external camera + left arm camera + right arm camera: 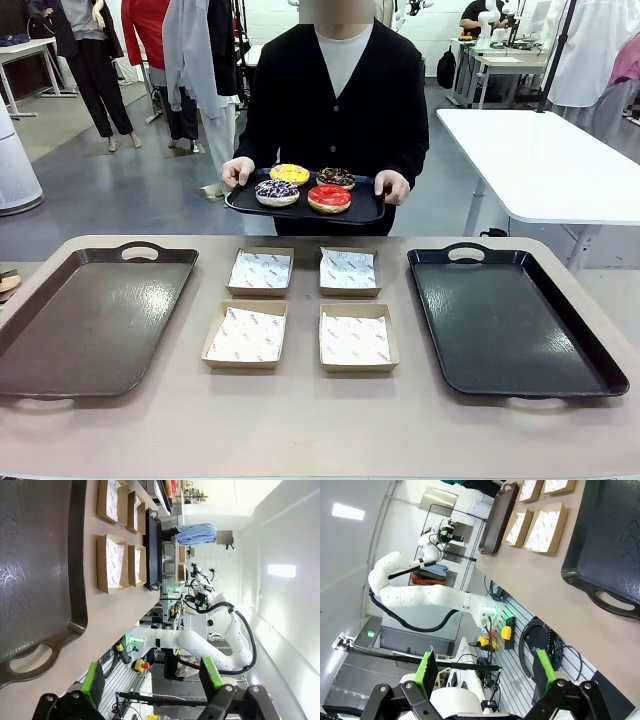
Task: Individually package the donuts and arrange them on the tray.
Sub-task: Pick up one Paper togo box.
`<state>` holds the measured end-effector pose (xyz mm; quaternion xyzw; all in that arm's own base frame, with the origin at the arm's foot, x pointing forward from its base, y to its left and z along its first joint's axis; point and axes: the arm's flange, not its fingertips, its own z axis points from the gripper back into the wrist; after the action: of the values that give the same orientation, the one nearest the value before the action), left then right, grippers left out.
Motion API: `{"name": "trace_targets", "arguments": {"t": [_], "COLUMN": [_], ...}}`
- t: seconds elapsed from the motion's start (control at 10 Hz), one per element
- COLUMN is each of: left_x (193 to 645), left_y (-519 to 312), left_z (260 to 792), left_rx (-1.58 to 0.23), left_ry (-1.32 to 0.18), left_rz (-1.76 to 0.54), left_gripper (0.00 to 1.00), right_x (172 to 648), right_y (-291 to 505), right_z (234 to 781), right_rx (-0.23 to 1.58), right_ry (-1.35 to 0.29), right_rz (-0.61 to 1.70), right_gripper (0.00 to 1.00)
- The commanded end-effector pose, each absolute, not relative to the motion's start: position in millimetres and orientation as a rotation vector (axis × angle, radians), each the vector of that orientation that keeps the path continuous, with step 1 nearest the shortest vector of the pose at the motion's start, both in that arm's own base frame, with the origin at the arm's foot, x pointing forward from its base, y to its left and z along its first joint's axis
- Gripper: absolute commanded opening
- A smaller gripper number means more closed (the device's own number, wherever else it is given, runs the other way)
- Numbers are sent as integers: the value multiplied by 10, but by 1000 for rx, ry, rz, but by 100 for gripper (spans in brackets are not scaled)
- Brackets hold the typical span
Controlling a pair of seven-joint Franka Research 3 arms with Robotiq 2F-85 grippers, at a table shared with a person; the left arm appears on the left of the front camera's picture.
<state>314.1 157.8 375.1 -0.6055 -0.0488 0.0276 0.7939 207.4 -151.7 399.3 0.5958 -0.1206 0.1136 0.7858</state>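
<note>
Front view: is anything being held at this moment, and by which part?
The person's hands hold the small black tray of four frosted ring donuts by its two ends. The left gripper and right gripper are open and empty.

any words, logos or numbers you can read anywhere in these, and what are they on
No text is clear enough to quote.
paper liners in the four cardboard boxes: repeated grey print, too small and faint to read.
donuts, brown tray, black tray: no lettering seen.
</note>
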Motion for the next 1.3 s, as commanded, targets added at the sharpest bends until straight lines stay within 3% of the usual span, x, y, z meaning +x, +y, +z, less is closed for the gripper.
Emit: {"name": "trace_targets", "arguments": {"t": [0.0,1.2], "left_x": [3124,3124], "left_y": [1587,1587], "left_z": [3752,3752], "left_rx": [-1308,-1308], "left_ry": [-109,-109], "left_rz": [61,61], "left_gripper": [100,100], "right_x": [2063,2063], "right_y": [-1528,-1528], "right_z": [4005,4005], "right_rx": [1292,1292], "right_ry": [-273,-273], "right_rz": [251,251], "right_gripper": [100,100]}}
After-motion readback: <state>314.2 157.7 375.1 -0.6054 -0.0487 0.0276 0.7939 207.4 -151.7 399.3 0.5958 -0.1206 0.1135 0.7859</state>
